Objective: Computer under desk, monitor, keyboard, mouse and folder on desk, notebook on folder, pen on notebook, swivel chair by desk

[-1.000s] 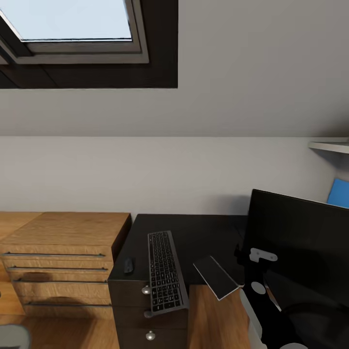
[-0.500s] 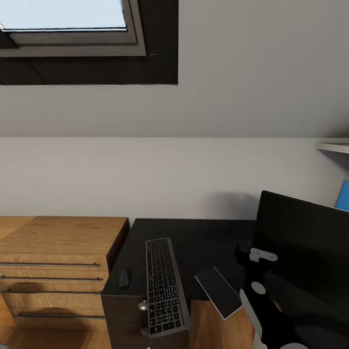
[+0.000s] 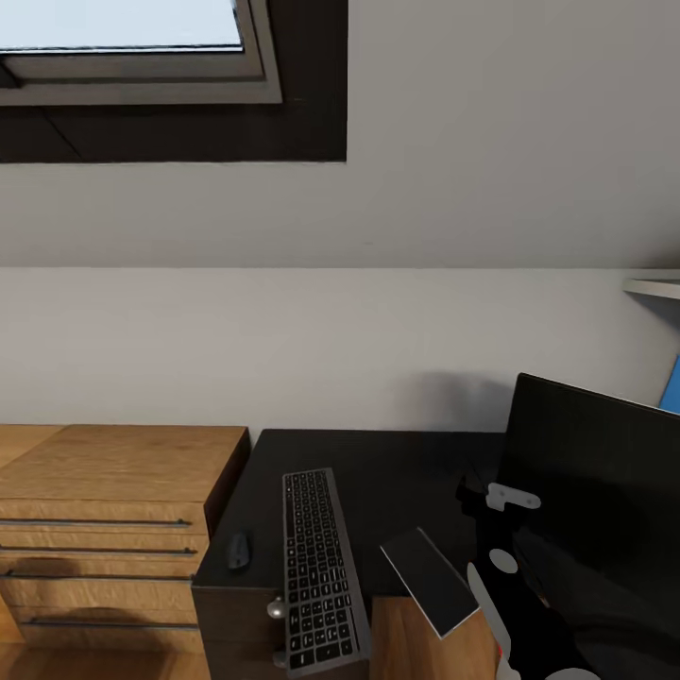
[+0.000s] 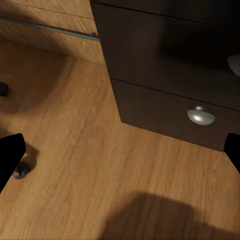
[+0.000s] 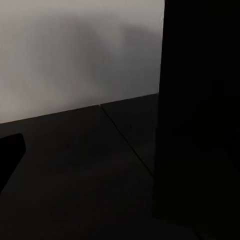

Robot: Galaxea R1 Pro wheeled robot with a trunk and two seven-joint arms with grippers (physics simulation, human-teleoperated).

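- From the head view we see the desk [image 3: 406, 472], black and shiny, against a pale wall.
- The keyboard [image 3: 316, 569] lies on the desk top, and its near end sticks out past the front edge.
- The mouse [image 3: 239, 550] sits just beside the keyboard, near the desk's left edge.
- The notebook [image 3: 430, 580] lies on the other side of the keyboard, tilted, with 1 corner hanging over the edge.
- The monitor [image 3: 595, 491] stands on the right, close to our right arm [image 3: 515, 576]. That arm does not hold it.
- A bit of blue back panel [image 3: 671, 387] peeks out behind the monitor.
- A wooden drawer chest [image 3: 109, 519] stands touching the desk's left side.
- High up is a roof window [image 3: 132, 57] with a dark frame, and a white shelf [image 3: 654, 285] juts in at the right.
- The left wrist view shows more of the wooden floor [image 4: 100, 165] and the desk's black drawers with a round silver knob [image 4: 201, 115].
- The left gripper's [image 4: 120, 155] 2 dark fingertips [image 4: 10, 155] sit far apart at the picture's sides, with nothing between them.
- The right wrist view shows the desk top and the monitor's dark side up close.
- 1 dark right fingertip [image 5: 10, 152] shows there, so we cannot tell if those jaws are apart or together.
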